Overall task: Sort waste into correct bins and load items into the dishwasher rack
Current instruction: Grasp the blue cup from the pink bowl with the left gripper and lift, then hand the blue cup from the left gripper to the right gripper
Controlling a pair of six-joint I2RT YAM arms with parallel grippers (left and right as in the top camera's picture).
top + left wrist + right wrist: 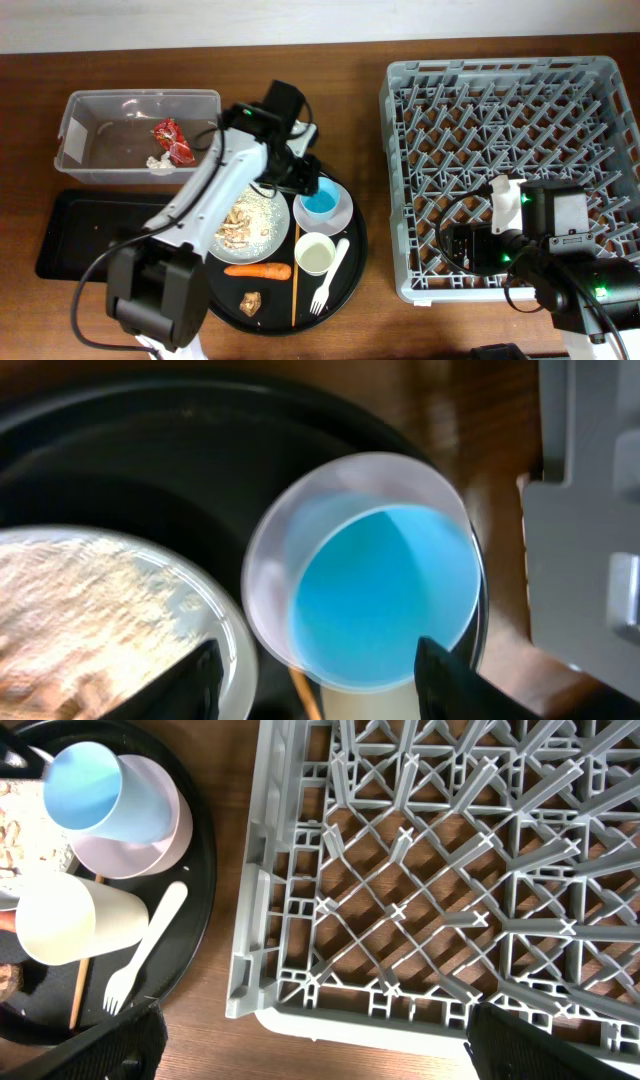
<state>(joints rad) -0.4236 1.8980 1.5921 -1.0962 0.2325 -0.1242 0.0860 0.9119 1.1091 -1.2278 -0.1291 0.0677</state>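
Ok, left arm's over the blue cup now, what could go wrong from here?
The light-blue cup stands inside the pale pink bowl, so a lift with the jaws may drag or tip the bowl. The white plate of scraps lies close beside, so a sideways swing could scatter them.

A dark brown, wood-grain desk fills nearly the whole overhead view. Its far edge meets a plain off-white strip — wall or floor, I cannot tell. The light is even, with a soft sheen on the wood.
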